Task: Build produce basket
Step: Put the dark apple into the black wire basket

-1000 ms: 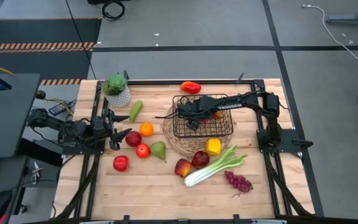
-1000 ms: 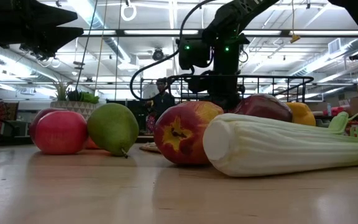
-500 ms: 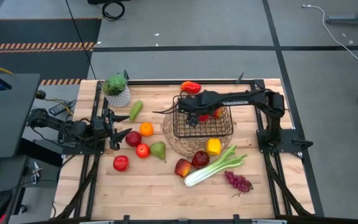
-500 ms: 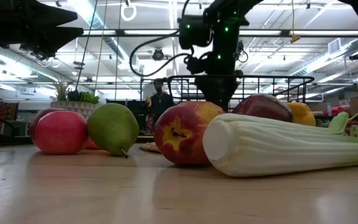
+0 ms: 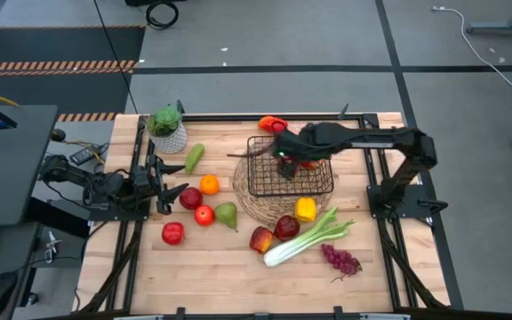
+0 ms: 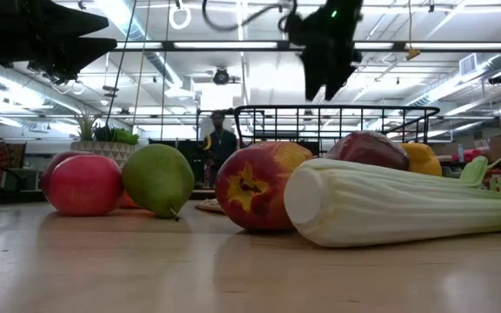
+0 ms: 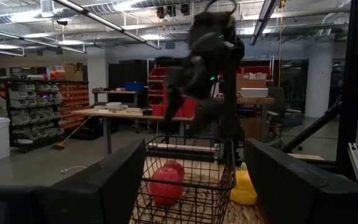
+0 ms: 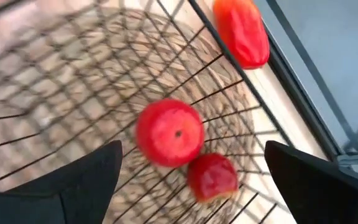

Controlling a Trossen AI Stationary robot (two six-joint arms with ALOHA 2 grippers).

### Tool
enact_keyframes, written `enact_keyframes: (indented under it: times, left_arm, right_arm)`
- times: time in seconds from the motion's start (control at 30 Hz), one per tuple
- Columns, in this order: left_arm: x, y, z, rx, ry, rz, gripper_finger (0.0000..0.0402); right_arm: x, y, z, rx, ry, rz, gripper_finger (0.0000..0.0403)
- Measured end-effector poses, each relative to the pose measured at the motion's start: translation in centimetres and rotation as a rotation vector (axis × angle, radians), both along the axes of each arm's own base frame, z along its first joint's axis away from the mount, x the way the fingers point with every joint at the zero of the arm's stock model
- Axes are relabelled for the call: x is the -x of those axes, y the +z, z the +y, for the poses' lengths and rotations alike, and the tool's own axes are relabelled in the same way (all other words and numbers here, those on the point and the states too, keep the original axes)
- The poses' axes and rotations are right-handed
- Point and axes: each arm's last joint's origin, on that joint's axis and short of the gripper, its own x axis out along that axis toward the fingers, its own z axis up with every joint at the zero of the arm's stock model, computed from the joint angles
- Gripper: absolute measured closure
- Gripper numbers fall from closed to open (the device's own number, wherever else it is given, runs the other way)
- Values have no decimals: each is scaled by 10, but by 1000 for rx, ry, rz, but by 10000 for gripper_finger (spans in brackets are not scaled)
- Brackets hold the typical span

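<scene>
Where the table's near edge lies, purple grapes (image 5: 340, 260) rest by themselves, and just behind them the long celery (image 5: 308, 237) runs slantwise, its cut end beside a red-and-yellow apple (image 5: 260, 239) and a dark red apple (image 5: 286, 227), with a yellow pepper (image 5: 305, 209) touching the straw mat (image 5: 242, 197). To the left sit a red apple (image 5: 172, 233), a smaller red apple (image 5: 204, 215), a green pear (image 5: 227, 214), another dark apple (image 5: 190, 198) and an orange (image 5: 209, 184). The black wire basket (image 5: 261, 183) stands on the mat and holds two red apples (image 8: 169, 132), one larger, one smaller, lying close together near its middle. The right gripper (image 5: 282, 156) hangs above the basket's far part, fingers spread wide and empty. Beyond the basket a red pepper (image 5: 272, 124) lies at the far edge; a cucumber (image 5: 194, 157) and a potted plant (image 5: 166, 127) stand far left. The left gripper (image 5: 169, 180) waits at the left side, partly open, holding nothing. No readable writing shows.
</scene>
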Motion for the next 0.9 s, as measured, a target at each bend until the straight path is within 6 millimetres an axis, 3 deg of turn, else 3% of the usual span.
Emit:
enact_keyframes:
  times: [0.2, 0.43, 0.57, 0.77, 0.9]
  left_arm:
    - [0, 0, 0, 0, 0, 0, 120]
    - [0, 0, 0, 0, 0, 0, 120]
    - [0, 0, 0, 0, 0, 0, 120]
    - [0, 0, 0, 0, 0, 0, 120]
    - [0, 0, 0, 0, 0, 0, 120]
  right_arm:
    - [24, 14, 51, -20, 83, -125, 4]
    - [39, 8, 113, -109, 208, -172, 4]
    - [33, -12, 142, -148, 184, -147, 4]
    - [5, -49, 191, -174, 289, -201, 4]
    - [-12, -70, 208, -219, 386, -211, 4]
